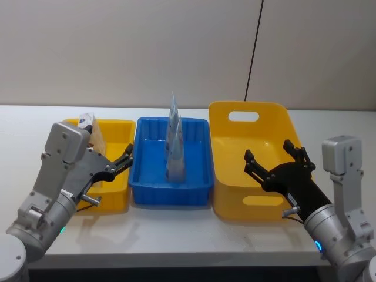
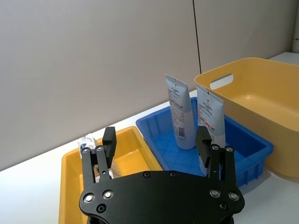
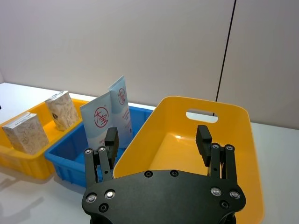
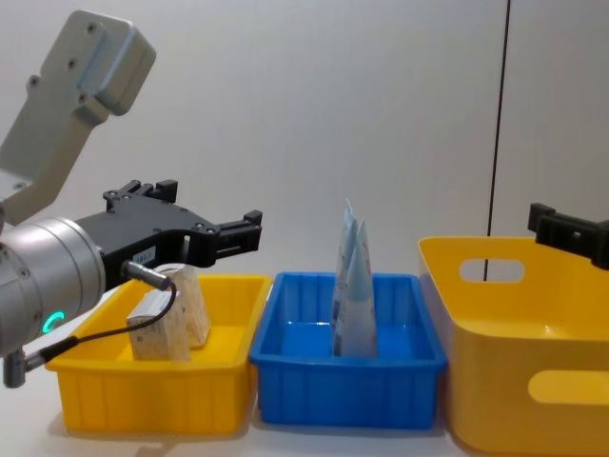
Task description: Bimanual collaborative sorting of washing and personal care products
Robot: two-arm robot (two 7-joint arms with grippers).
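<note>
Two tall pale blue-white pouches (image 1: 174, 141) (image 4: 352, 286) stand upright in the blue bin (image 1: 147, 126) at the middle. Two cream patterned packs (image 3: 60, 109) (image 3: 29, 133) stand in the small yellow bin (image 1: 117, 126) on the left; in the chest view they sit side by side (image 4: 171, 314). Above that bin's near half hangs my left gripper (image 1: 113, 179) (image 2: 155, 140), open and holding nothing. Over the large yellow bin (image 1: 276, 117) on the right, my right gripper (image 1: 268, 151) (image 3: 157, 135) is open too, with nothing between its fingers.
The three bins stand side by side on the white table (image 1: 176, 229), close to the grey wall behind. A dark seam (image 1: 254, 47) runs down the wall behind the large bin. A bare strip of table lies in front of the bins.
</note>
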